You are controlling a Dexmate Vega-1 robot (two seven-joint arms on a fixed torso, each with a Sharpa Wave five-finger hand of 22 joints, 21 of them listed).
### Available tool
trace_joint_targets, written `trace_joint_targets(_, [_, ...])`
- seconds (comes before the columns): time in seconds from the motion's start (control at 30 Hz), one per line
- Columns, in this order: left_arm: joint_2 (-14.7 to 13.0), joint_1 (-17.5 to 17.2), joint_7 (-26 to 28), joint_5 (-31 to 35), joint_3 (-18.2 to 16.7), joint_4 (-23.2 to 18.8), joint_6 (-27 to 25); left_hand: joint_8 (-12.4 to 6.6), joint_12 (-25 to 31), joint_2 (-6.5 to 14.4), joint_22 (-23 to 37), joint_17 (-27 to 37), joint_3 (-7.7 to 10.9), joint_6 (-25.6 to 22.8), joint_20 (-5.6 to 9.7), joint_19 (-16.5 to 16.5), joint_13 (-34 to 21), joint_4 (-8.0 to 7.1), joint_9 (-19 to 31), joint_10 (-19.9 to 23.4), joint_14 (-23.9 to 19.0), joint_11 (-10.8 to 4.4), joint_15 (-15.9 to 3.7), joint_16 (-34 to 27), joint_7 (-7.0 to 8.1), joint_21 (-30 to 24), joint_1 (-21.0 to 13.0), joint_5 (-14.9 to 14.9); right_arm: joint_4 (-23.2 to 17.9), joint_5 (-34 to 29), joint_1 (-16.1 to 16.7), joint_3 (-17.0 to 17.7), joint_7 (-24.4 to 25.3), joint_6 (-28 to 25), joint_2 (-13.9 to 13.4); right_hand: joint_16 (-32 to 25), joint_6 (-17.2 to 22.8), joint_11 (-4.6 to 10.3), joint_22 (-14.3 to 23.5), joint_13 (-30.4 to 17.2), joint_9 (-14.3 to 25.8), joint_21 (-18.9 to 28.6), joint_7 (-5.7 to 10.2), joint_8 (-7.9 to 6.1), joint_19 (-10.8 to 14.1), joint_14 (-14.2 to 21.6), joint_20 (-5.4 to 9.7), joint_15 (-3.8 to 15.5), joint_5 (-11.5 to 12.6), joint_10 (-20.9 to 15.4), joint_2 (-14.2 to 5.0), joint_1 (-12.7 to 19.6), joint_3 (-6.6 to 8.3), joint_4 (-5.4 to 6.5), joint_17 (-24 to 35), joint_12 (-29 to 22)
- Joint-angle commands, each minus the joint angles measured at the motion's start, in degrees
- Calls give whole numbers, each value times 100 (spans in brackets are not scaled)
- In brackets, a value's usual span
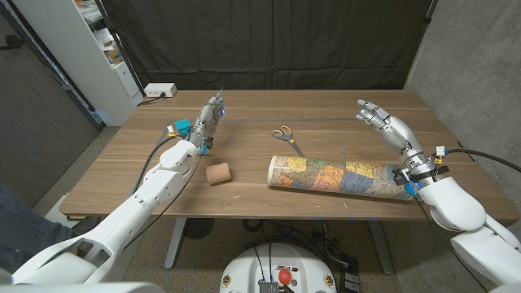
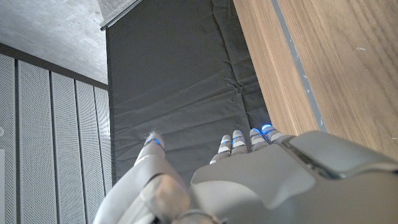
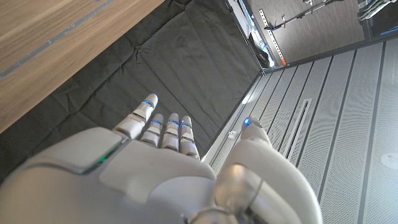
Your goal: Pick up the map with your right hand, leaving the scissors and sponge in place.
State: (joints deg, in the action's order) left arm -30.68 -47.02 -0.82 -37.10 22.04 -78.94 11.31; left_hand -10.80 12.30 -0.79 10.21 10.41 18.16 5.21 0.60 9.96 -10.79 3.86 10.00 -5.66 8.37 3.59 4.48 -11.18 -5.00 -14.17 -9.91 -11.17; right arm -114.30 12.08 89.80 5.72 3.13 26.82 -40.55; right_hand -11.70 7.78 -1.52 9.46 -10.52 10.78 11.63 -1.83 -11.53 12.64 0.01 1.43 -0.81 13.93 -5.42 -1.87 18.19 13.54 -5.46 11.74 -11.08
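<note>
i see the rolled-up colourful paper map lying on the wooden counter, front right, beside my right forearm. my right hand hovers beyond it, fingers spread, empty. my left hand stands open, holding nothing.

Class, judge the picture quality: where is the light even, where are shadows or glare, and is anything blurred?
Head view: even light, soft shadows beside the map and sponge, all sharp. Left wrist view: left hand close and slightly soft. Right wrist view: right hand brightly lit, no strong glare.
</note>
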Motion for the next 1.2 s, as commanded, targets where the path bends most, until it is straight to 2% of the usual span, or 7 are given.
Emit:
trace_joint_targets(0.03, [-8,-16,37,-3,0,-47,-34,-3,-11,57,13,18,-3,-5,-54,149,-26,34,26,-12,2,-20,5,17,-1,19,8,19,43,-4,122,99,-51,182,66,-9,-5,23,33,-26,17,-37,34,23,-7,15,-36,-34,-6,6,-16,58,18,-43,10,7])
trace_joint_targets(0.87, [12,-9,-63,-66,15,-2,-40,-8,-14,74,17,20,-10,-20,-71,150,-27,44,28,-12,15,-17,14,22,4,54,11,22,-243,-129,526,250,-89,56,213,-1,-14,27,33,-27,17,-61,74,27,-52,-22,-48,-25,-29,47,-51,76,15,-58,10,17])
trace_joint_targets(1.03, [-11,-12,-86,-82,10,3,-68,-7,-13,77,18,20,-11,-19,-74,149,-27,46,28,-10,10,-14,18,20,7,59,12,23,-281,-179,566,260,-79,46,254,1,-12,59,33,-27,17,-64,79,26,-60,-27,-47,-25,-34,45,-50,84,13,-66,8,15])
trace_joint_targets(1.1, [-19,-14,-83,-77,9,4,-70,-8,-14,78,18,20,-11,-21,-74,150,-27,46,28,-11,5,-13,14,18,10,61,12,23,-309,-270,585,271,-18,34,297,0,44,99,33,-26,17,-64,140,5,-61,-23,-47,-21,-39,40,-53,100,15,-79,4,12])
trace_joint_targets(1.13, [-24,-17,-81,-76,7,1,-72,-10,-10,79,18,20,-11,-26,-77,145,-27,47,28,1,-1,-12,16,15,11,61,12,23,-329,-297,602,289,-26,15,285,-32,79,150,33,-26,16,-64,225,-6,-60,53,-54,-34,-45,70,-61,107,15,-85,4,21])
trace_joint_targets(1.2, [-31,-18,-84,-74,5,1,-72,-13,-7,80,18,20,-11,-34,-77,141,-27,48,28,8,1,-11,18,17,13,62,11,23,-363,-407,623,307,22,-8,312,-144,123,192,32,-24,14,-47,267,-12,-6,357,-92,-49,-62,57,-63,105,5,-94,8,10])
